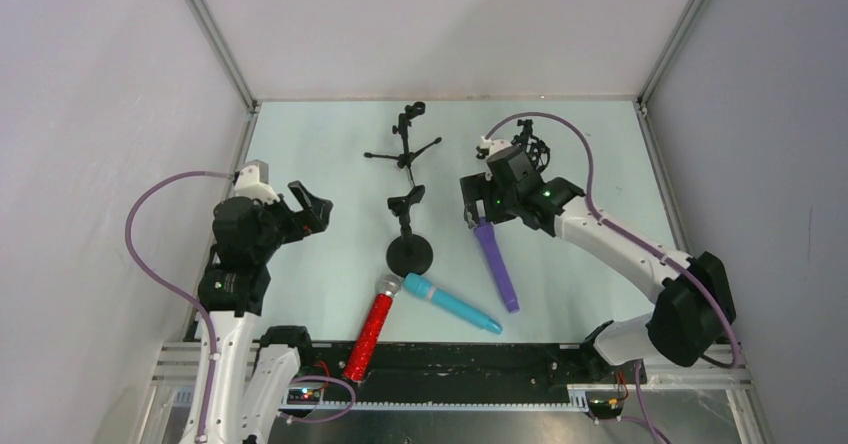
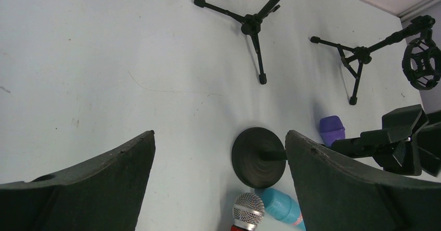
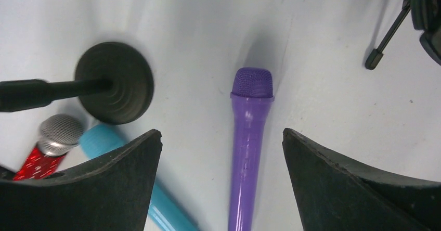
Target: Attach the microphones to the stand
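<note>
The right fingers [image 3: 114, 179] are spread wide with nothing in them, and the purple microphone [image 3: 249, 137] lies flat on the tabletop [image 1: 330, 134] in the gap between them, touching neither. The left fingers [image 2: 93, 179] are wide apart and empty too, off to the side. They're well away from the red microphone [image 1: 371, 336] and teal microphone [image 1: 455, 305], whose heads sit just beside the round-base stand [image 1: 410, 254].

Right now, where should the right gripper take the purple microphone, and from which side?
Take the purple microphone on its straight handle, below the wider mesh head, coming straight down from above. It lies flat on the table, clear of the teal microphone, lengthwise under the open right gripper.
</note>
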